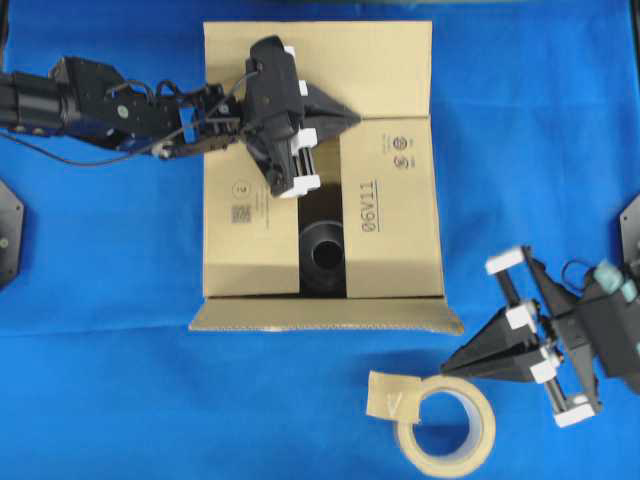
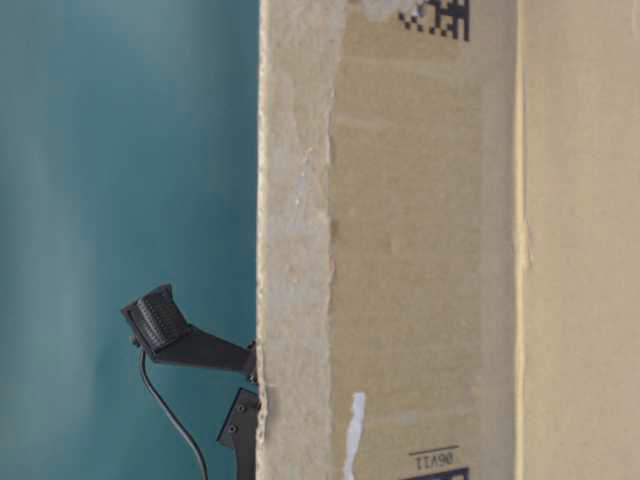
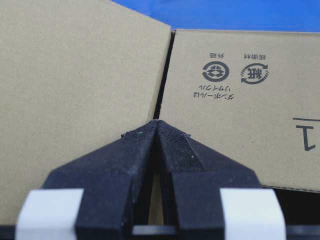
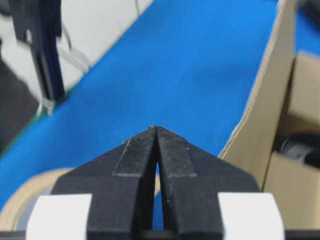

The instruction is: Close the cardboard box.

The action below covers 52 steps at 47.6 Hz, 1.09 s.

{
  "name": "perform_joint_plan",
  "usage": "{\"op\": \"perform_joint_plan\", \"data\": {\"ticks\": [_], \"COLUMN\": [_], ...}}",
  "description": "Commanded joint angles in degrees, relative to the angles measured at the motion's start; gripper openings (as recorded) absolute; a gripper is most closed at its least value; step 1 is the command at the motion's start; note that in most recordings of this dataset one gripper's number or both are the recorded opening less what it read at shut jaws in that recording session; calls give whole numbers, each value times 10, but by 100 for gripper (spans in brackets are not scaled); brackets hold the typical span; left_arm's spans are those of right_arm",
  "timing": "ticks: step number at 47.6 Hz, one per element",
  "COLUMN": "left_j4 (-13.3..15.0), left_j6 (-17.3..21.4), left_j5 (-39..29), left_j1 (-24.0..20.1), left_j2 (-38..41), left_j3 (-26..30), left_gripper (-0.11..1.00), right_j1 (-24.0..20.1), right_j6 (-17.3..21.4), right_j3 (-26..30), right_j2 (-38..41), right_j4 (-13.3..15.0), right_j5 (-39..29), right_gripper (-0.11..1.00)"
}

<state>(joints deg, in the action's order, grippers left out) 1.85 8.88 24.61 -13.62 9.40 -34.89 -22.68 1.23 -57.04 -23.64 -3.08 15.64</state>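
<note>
I see the cardboard box (image 1: 318,160) sitting upper centre of the overhead frame on the blue desk (image 1: 120,400), two side flaps down with a dark slot running top to bottom between them. My left tool (image 1: 345,117), clenched on nothing, rests right over that seam; the right tool (image 1: 462,362), slightly open and empty, sits lower right by the tape roll (image 1: 447,422) (well apart). The overhead view shows the bottom flap still splayed outward; the left wrist view shows just the seam.

cardboard box (image 1: 320,160) mid-table, left tool (image 1: 350,116) above its flaps, tape roll (image 1: 445,425) front-right, right tool (image 1: 455,362) beside roll
</note>
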Motion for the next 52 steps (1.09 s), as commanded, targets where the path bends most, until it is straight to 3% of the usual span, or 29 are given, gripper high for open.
{"op": "perform_joint_plan", "data": {"ticks": [1,15,23,29,42,52], "left_j4": [1,1,1,1,1,1], "left_j6": [-1,-4,-4,-4,-4,-4], "left_j5": [4,3,3,4,4,4], "left_j1": [3,3,4,3,4,5], "left_j2": [-11,-11,-11,-11,-11,-11], "left_j3": [4,4,4,4,4,4], "left_gripper": [0,0,0,0,0,0], "right_j1": [-4,-1,27,67,200,230], "right_j6": [-1,-1,-5,-6,-3,0], "right_j3": [3,2,1,-4,-17,-18], "right_j2": [19,35,11,-12,-25,25], "right_j4": [-2,-2,-2,-2,-2,-2], "right_j5": [16,25,26,23,-11,-28], "right_gripper": [0,0,0,0,0,0]}}
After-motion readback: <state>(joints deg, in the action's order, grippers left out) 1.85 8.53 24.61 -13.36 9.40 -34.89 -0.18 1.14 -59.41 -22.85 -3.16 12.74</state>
